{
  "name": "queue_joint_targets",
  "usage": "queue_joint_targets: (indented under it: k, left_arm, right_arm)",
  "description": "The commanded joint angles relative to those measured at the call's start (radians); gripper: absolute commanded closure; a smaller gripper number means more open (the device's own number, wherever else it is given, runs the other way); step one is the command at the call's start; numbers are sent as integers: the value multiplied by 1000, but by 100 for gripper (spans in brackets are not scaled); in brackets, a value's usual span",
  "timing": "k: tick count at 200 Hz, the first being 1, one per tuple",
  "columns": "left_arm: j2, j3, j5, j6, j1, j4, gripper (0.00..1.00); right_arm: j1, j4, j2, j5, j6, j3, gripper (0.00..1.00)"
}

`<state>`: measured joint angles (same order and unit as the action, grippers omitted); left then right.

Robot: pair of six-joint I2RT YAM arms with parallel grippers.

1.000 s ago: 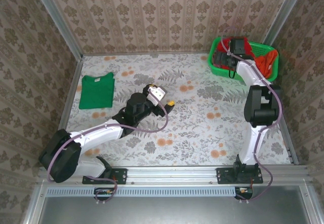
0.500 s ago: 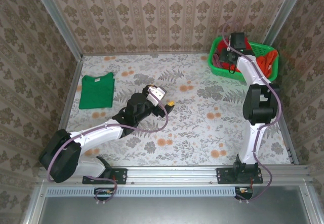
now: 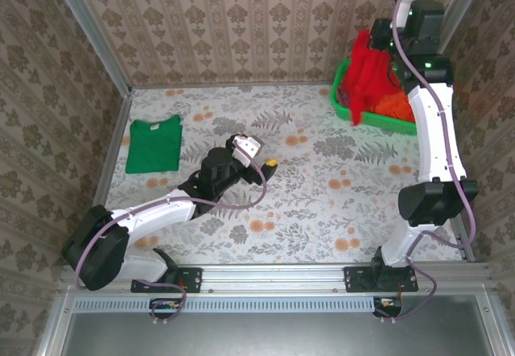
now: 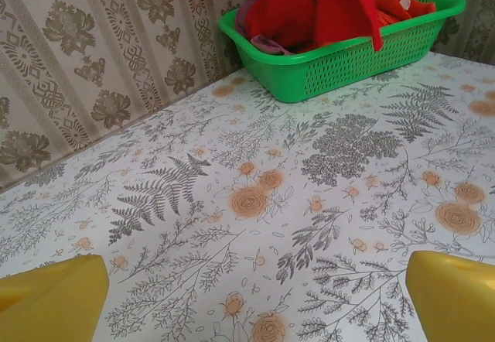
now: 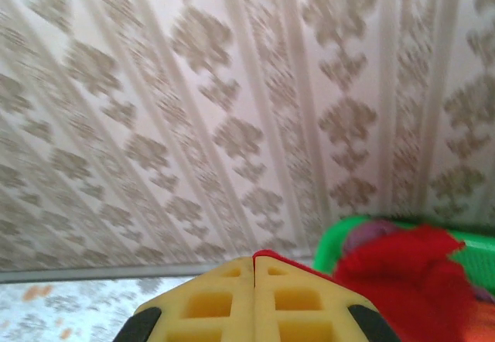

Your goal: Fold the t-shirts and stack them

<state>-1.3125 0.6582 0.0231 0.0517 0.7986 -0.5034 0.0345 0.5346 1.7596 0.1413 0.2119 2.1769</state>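
— Yellow fingers (image 4: 54, 299) of the left hand (image 4: 251, 307) spread wide apart, gripping nothing, low over the flowered counter (image 4: 255, 203). Farther out?

— Emerald green t-shirt (image 3: 154, 144) lying flat at the counter's left edge, well apart from that hand. Beyond, at the far right corner, green mesh basket (image 3: 376, 119) with orange cloth (image 3: 396, 102) inside.

— And the red one?

— Red t-shirt (image 3: 368, 74) pinched between the closed fingers of the right hand (image 5: 254, 280), held high against the wallpapered wall (image 5: 232, 87). Long axis near vertical, hanging straight down below the hand, lower end seemingly resting in the basket.

— Nearer arm, then?

— Right, plainly; left well apart. Probably best carried toward bare counter, near and left of the basket, before spreading. Green one nearer the left arm, for the stacking later.
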Motion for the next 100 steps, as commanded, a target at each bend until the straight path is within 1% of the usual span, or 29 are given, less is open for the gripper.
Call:
queue_joint_targets:
  k: [1, 25, 55, 100]
  left_arm:
    - [-8, 12, 1, -49, -12, -50, 0]
    - [-10, -3, -5, -81, -27, -70, 0]
    - [7, -24, -6, -119, -51, -82, 0]
    - [40, -72, -6, -165, -99, -90, 0]
  right_arm:
    - [-14, 82, -38, 140, -7, 138, 100]
    - [-41, 121, -42, 218, 1, 241, 100]
    - [-93, 113, -58, 353, 32, 288, 100]
    - [-228, 63, -67, 453, 37, 336, 100]
